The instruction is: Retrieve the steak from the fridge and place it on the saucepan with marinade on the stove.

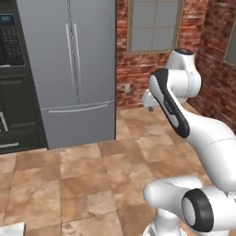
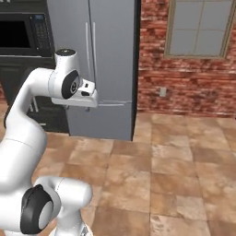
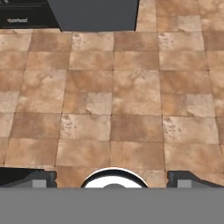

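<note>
A: Fridge [image 1: 69,69] status?
B: Doors shut; it stands at 11 o'clock of the arm, well apart, across the tiled floor [image 3: 113,105]. Steak not visible.
A: End effector [image 3: 112,178]?
B: Fingers [image 3: 39,178] spread fully apart, holding nothing, pointing down at the floor.

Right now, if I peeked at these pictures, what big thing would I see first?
Probably the tall grey fridge, shut, standing at the back beside a black wall oven. Next comes the white robot arm bending up in front, its gripper open over the brown tiled floor. A red brick wall with a window is on the right.
</note>
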